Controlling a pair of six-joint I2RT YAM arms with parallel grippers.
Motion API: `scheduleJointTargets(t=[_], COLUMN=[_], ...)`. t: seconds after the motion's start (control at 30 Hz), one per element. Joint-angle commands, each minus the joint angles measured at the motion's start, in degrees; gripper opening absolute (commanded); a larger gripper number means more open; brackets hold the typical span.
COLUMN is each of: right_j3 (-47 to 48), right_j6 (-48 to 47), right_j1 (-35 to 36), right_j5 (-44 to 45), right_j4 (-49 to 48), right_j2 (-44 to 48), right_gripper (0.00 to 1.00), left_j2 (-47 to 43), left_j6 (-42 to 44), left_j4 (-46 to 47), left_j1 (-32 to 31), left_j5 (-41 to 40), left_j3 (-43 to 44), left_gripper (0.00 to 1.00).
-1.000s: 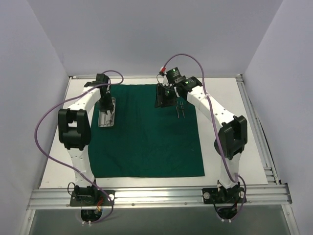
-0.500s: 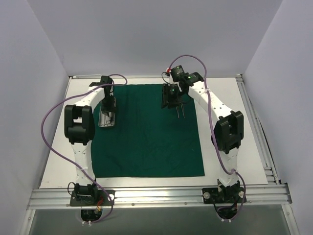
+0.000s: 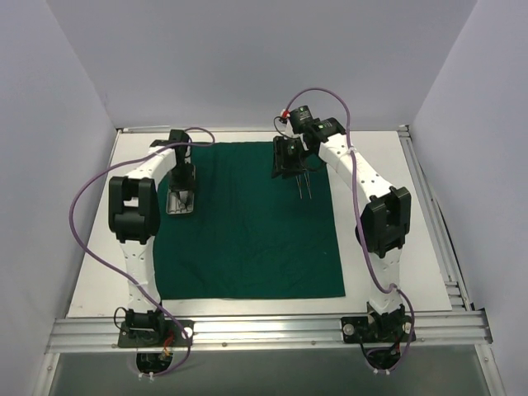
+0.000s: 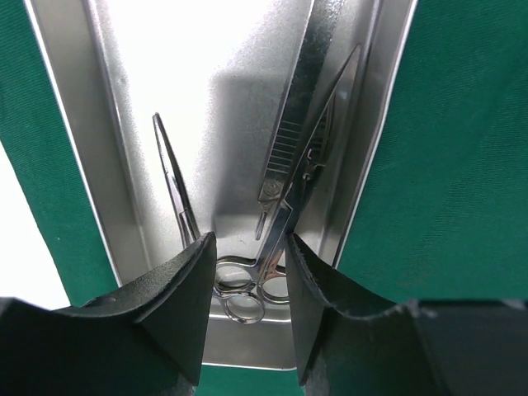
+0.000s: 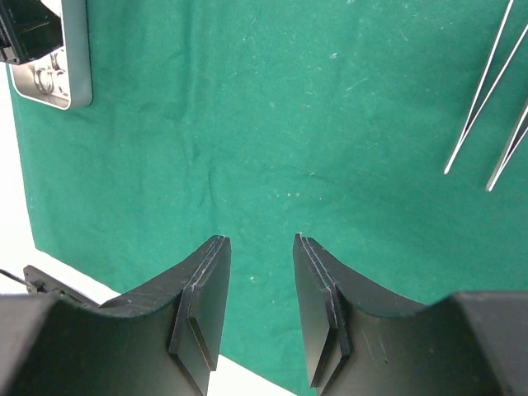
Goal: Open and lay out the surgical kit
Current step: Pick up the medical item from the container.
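Observation:
The dark green cloth (image 3: pixel 247 223) lies spread flat as a large square. The small steel tray (image 3: pixel 180 200) sits on its left edge. My left gripper (image 3: pixel 183 183) hangs over the tray and is open. In the left wrist view its fingertips (image 4: pixel 198 272) flank the ring handles (image 4: pixel 243 295) of instruments in the tray (image 4: pixel 107 165). A flat scalpel handle (image 4: pixel 293 115) and thin forceps (image 4: pixel 173 181) also lie there. My right gripper (image 3: pixel 289 161) is open and empty above the cloth's back right. Two thin instruments (image 3: pixel 305 188) lie on the cloth beside it and show in the right wrist view (image 5: pixel 487 107).
The cloth rests on a white tabletop (image 3: pixel 388 206) enclosed by pale walls, with a metal rail (image 3: pixel 264 330) at the near edge. In the right wrist view, my right gripper (image 5: pixel 261 243) is over bare cloth (image 5: pixel 272 124), and the tray (image 5: pixel 49 66) is at the top left.
My right gripper has moved slightly back and right, toward the two laid-out instruments. My left arm has shifted its elbow while its gripper has settled over the tray.

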State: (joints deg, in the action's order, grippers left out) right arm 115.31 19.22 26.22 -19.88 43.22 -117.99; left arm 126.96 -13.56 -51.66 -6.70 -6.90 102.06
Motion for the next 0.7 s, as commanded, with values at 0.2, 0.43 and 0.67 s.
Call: scheduleJointTargets(t=[0.2,0.43,0.67], right_j3=[2.99,3.87,3.7], right_j6=[-0.68,-0.68,-0.77], right_j1=[-0.29,-0.38,-0.38], right_j5=[-1.65,-1.83,-2.09], right_j4=[2.39,2.3,1.96], right_j2=[-0.57,0.05,1.01], right_gripper=[0.37,0.37,0.37], left_j2=[4.79,8.48,8.49], left_j6=[1.88,1.17,1.17], left_j4=[-2.83,-7.92,-7.58], left_j1=[1.25,2.21,3.45], left_j5=[-1.98,0.82,3.47], left_j3=[0.68,5.68,5.87], left_gripper=[0.44,0.37,0.16])
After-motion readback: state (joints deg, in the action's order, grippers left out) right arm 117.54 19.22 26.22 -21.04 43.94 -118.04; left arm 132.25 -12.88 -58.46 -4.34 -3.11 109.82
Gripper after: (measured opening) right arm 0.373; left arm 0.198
